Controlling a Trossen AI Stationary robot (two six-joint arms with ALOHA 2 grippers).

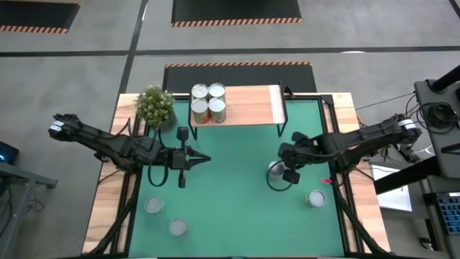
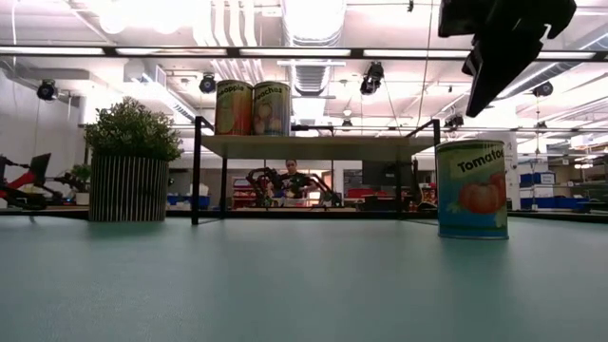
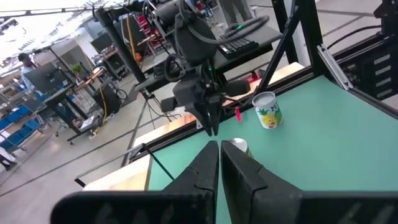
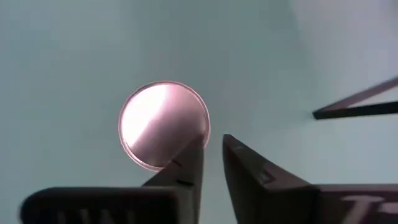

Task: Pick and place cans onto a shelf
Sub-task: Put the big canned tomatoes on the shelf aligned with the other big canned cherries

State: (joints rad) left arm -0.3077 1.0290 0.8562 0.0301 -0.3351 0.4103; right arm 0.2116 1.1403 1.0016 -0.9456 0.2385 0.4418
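Your right hand [image 4: 211, 158] hovers above a tomato can [image 2: 472, 189] on the green surface [image 1: 230, 194], fingers nearly closed, gripping nothing. Four cans already stand on the shelf [image 1: 248, 104]. Descending like this, the fingertips would likely hit the lid and topple it. Your left hand [image 1: 188, 160] waits, clenched and empty.

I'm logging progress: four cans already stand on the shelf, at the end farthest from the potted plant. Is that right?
Not quite. Four cans do stand on the shelf, but the high view shows them at the end nearest the potted plant, not the farthest; the other end of the board is bare.
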